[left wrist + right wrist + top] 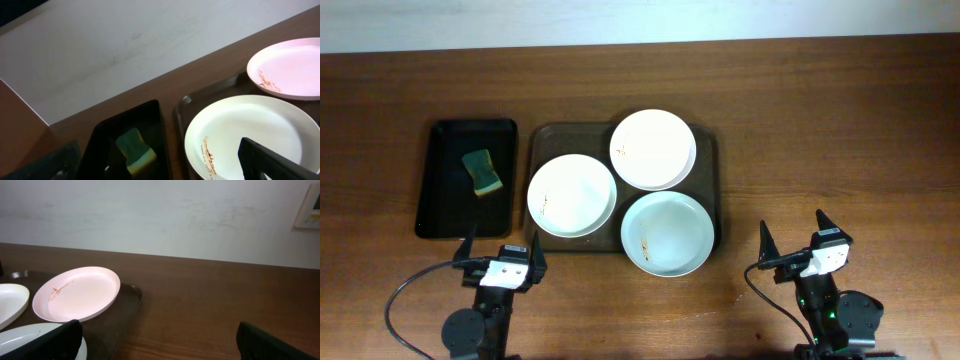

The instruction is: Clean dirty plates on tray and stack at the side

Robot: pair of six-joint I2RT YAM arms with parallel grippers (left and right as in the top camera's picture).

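Three dirty plates lie on the dark brown tray [545, 140]: a left plate [572, 195] with brown smears, a back plate [653, 149] beside the others, and a faintly bluish front plate [667, 232]. The left wrist view shows the left plate [250, 127] and the back plate [292, 67]. The right wrist view shows the back plate [77, 294]. My left gripper [500, 247] is open and empty, in front of the tray's left corner. My right gripper [792, 240] is open and empty over bare table right of the tray.
A smaller black tray [445, 205] stands left of the brown tray and holds a green and yellow sponge [482, 172], also in the left wrist view [135, 150]. A white wall runs behind the table's far edge.
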